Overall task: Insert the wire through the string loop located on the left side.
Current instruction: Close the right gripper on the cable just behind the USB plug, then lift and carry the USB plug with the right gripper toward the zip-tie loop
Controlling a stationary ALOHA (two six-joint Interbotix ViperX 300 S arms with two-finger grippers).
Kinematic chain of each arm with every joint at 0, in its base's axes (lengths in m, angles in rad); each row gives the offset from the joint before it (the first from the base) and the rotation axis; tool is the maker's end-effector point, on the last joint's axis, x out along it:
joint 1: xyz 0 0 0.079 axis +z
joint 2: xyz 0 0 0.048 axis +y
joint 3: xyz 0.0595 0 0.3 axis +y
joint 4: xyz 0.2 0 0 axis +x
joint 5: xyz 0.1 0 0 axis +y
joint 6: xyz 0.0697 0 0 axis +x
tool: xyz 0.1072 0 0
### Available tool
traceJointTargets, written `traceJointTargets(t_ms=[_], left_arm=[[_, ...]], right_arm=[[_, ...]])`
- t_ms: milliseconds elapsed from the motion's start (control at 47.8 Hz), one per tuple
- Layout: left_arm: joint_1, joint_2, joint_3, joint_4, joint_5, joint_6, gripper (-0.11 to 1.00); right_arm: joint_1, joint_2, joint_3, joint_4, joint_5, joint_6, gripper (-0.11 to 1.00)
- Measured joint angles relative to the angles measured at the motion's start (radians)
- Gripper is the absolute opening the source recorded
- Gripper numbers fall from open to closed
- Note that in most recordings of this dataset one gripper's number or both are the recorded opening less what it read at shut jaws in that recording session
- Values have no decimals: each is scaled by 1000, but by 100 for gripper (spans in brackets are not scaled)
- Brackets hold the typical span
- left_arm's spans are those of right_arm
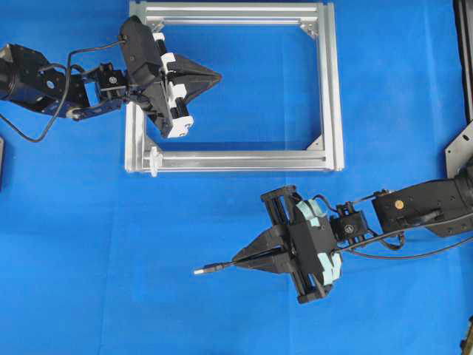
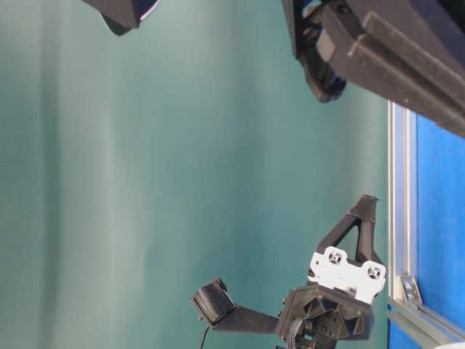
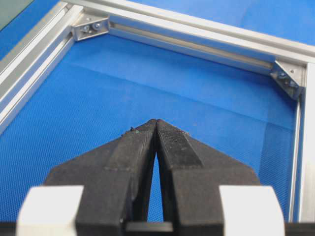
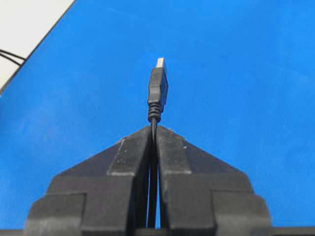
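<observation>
Right pincer (image 1: 240,262) clamps the wire (image 4: 157,91) behind its plug, below the frame (image 1: 334,89). Left pincer (image 1: 216,75) closed, empty. Transport step; next, aim at the string loop (image 1: 154,160) (tiny).

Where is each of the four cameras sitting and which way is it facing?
Overhead: above, looking down on the blue table, aluminium frame and both arms.
Table-level: low, rotated sideways; shows the left gripper beside the frame.
Left wrist: along the shut left gripper into the frame.
Right wrist: along the right gripper clamping the wire.
Overhead and right wrist share the wire's plug.
</observation>
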Motion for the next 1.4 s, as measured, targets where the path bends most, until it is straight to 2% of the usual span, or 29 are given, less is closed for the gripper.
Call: traceJointTargets(t_ms=[1046,1255,1402], left_arm=[[2,0,0,0,2,0,0],[0,0,0,0,2,0,0],[0,0,0,0,0,0,0]], right_arm=[[-5,0,9,0,0,-3,0],[-72,0,28,0,-2,-5,0],[-161,0,48,0,-3,-6,0]])
